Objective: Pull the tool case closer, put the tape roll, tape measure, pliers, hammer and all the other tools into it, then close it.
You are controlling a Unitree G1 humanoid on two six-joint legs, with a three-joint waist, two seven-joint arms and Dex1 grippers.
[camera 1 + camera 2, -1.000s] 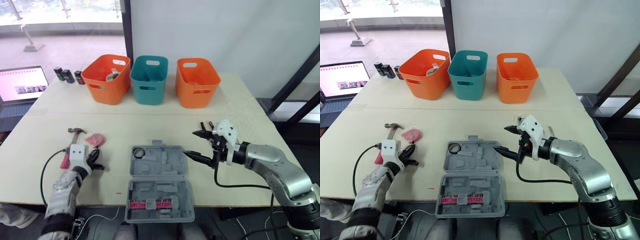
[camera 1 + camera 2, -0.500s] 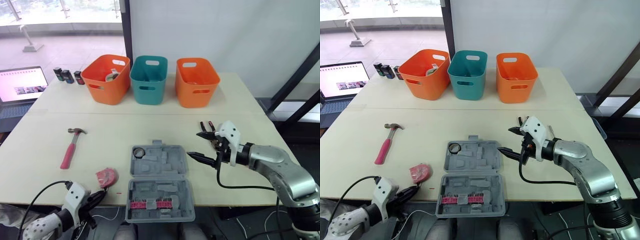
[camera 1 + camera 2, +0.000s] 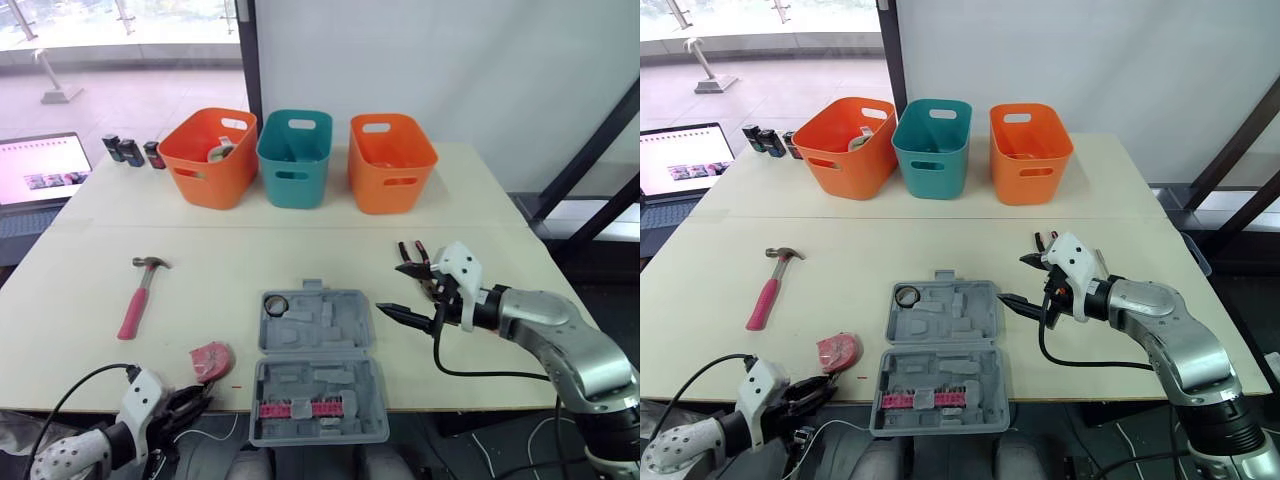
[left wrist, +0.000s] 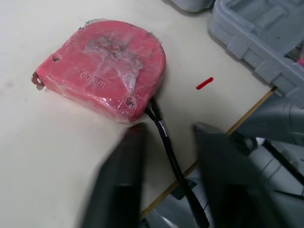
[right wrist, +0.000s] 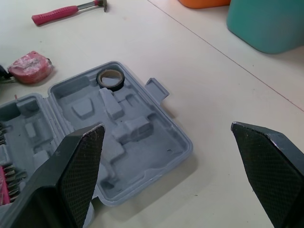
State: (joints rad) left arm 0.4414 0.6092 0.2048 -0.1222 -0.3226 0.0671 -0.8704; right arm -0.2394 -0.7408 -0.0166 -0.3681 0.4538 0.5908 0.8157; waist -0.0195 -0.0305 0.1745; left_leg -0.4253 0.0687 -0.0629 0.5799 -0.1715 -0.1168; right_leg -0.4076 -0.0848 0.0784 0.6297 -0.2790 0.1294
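1. Left pincer (image 3: 810, 392), spread, sits at the counter's (image 3: 300, 240) front edge, just short of the tape measure (image 3: 211, 358); a clumsy nudge could knock it off.
2. Right pincer (image 3: 397, 288), spread, hangs beside the open case (image 3: 318, 322); bumping it could shift it.

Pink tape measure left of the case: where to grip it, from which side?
Grip the tape measure across its body, from above, with the open left gripper just short of it. It lies flat on its broad face, so only the edge walls offer opposing surfaces: probably one finger on the straight edge nearest the gripper, one on the rounded far edge.
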